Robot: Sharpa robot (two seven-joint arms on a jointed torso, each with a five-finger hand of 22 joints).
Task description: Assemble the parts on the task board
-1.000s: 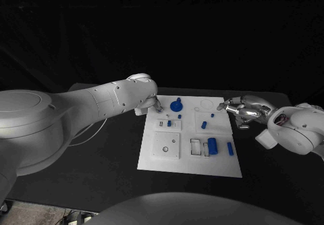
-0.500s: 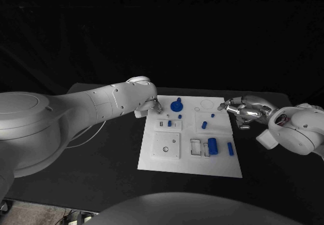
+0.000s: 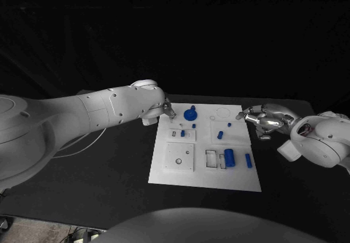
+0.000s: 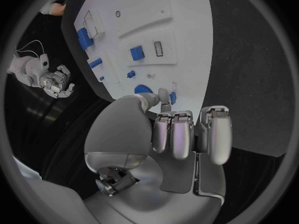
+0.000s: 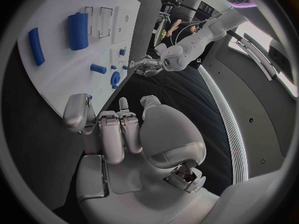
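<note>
Drawing back from the task board's far left corner, the left hand has lifted slightly over the last second; whether it holds anything cannot be told from the head view. The right hand stays by the board's right edge, fingers curled, empty. Left wrist view: fingers curled beside the blue round part; nothing visibly held. Right wrist view: loose blue parts remain unassembled.
</note>
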